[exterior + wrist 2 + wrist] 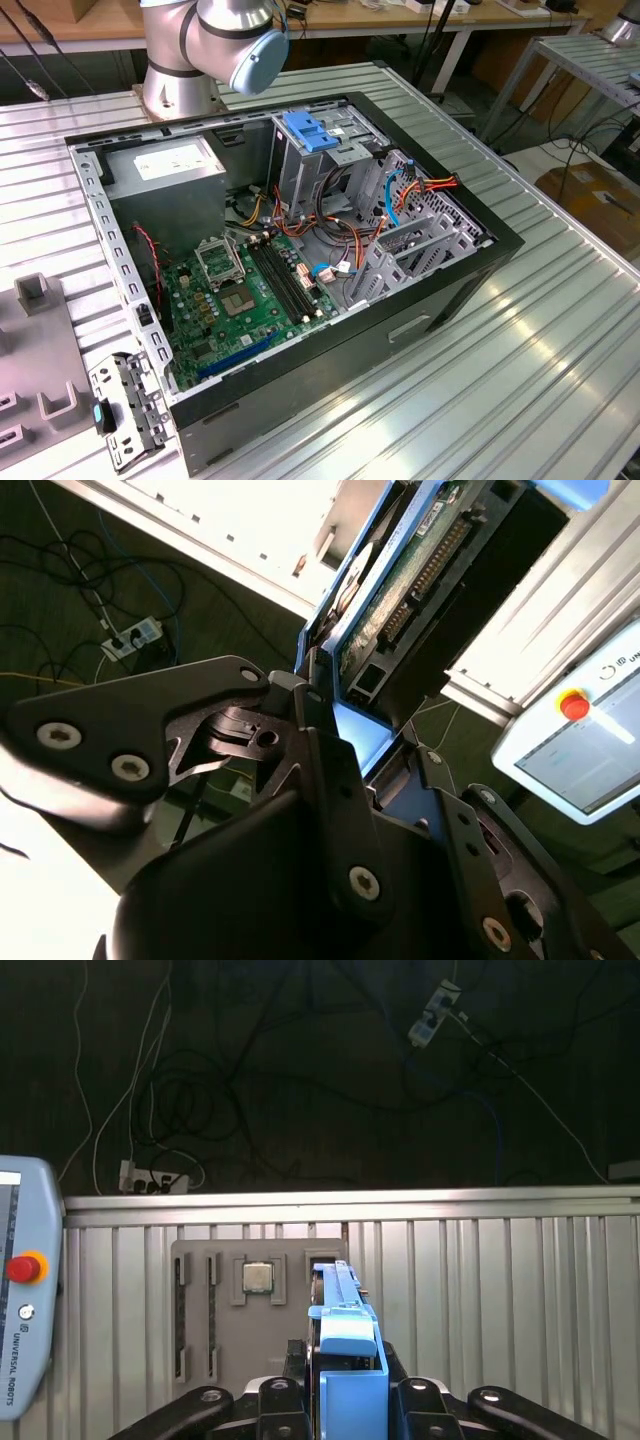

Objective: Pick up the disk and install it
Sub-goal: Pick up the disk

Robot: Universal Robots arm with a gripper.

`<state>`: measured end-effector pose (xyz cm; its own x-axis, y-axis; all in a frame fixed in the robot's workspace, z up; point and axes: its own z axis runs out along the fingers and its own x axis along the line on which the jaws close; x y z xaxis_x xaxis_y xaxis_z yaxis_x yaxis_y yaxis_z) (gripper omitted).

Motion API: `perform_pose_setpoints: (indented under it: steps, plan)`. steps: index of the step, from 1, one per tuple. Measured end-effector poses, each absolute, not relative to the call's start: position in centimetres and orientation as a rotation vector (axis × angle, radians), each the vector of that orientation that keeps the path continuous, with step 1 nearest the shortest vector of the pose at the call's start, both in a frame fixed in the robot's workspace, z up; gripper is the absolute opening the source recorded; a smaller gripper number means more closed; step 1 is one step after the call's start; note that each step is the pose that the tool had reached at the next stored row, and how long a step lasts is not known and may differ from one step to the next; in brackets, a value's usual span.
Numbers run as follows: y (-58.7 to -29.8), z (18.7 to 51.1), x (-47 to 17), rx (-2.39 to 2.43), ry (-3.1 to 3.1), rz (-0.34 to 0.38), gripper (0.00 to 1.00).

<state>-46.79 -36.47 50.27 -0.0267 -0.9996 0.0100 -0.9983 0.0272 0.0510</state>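
Note:
The disk (420, 570) shows its green circuit board and a bright blue carrier rail in the second wrist view, standing on edge between the black fingers (310, 730). In the first wrist view the disk (345, 1345) appears edge-on as a blue strip. My gripper (345, 1395) is shut on the disk, held over a ribbed metal table (500, 1300). In the exterior view the arm (215, 40) stands behind the open computer case (440, 290).
Inside the case a tall grey drive cage with a blue latch (307, 130) stands beside the green motherboard (240, 290). A grey fixture plate holding a chip (258, 1277) lies beneath the gripper. A teach pendant with a red button (22, 1268) hangs nearby. Cables lie on the floor (300, 1080).

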Motion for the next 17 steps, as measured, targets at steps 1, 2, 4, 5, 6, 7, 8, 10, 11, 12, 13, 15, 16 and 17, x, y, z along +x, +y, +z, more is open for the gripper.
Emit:
perform_pose_setpoints:
  steps: [1,2,4,5,6,7,8,10,11,12,13,15,16,17]
  plan:
    - [-36.5,50.4,-46.8,2.161,-2.22,-0.046,0.37]
    - [-36.5,50.6,-46.8,2.162,-2.221,-0.047,0.37]
    - [-36.5,51.0,-46.8,2.162,-2.221,-0.047,0.37]
    - [-36.5,51.3,-46.8,2.162,-2.221,-0.047,0.37]
    - [-36.5,51.5,-46.8,2.162,-2.221,-0.047,0.37]
    - [-36.5,51.5,-46.8,2.162,-2.221,-0.047,0.37]
    - [-36.5,51.6,-46.8,2.162,-2.221,-0.047,0.37]
    - [-36.5,51.6,-46.5,2.162,-2.221,-0.048,0.37]
    - [-36.5,51.6,-46.3,2.162,-2.22,-0.049,0.37]
    - [-36.5,51.6,-46.0,2.161,-2.22,-0.05,0.37]
    - [-36.5,51.6,-45.7,2.161,-2.219,-0.051,0.37]
    - [-36.5,51.7,-45.1,2.16,-2.219,-0.052,0.37]
    - [-36.5,51.7,-44.8,2.16,-2.218,-0.053,0.37]
    - [-36.5,51.6,-44.4,2.159,-2.218,-0.054,0.37]
